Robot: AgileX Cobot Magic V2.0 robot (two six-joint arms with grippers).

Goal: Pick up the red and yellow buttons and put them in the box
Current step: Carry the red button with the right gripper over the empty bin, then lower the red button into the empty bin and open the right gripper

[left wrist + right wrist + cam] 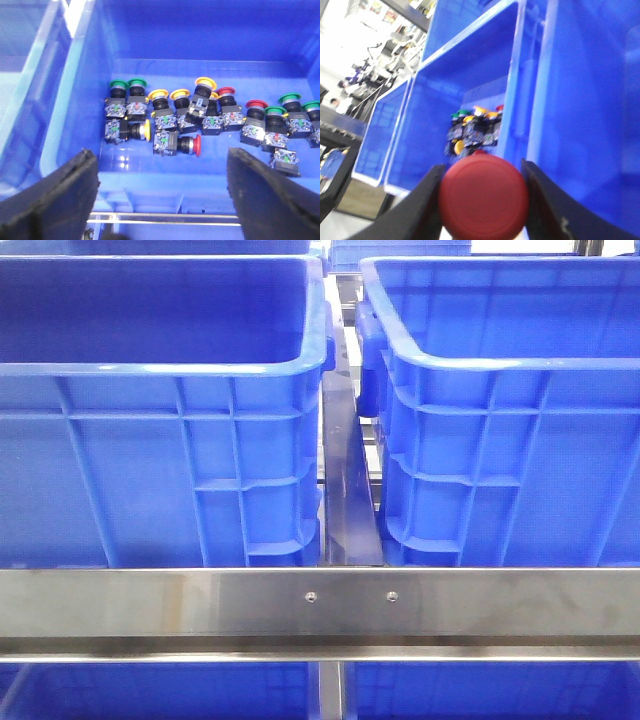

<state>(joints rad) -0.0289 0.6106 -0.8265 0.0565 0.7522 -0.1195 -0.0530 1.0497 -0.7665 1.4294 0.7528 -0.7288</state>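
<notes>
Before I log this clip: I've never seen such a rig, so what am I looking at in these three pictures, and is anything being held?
This is a robot with two arms, each ending in a gripper.

The front view looks forward over a metal rail at two big blue crates, the left crate and the right crate. No arm shows here.

The left wrist view comes from a camera on the left arm. Its left gripper is open and empty, above a crate floor scattered with push buttons: green, yellow and red caps on dark bodies, for example a red one lying on its side.

The right wrist view, somewhat blurred, shows the right gripper shut on a red button, with more buttons in a crate beyond.
</notes>
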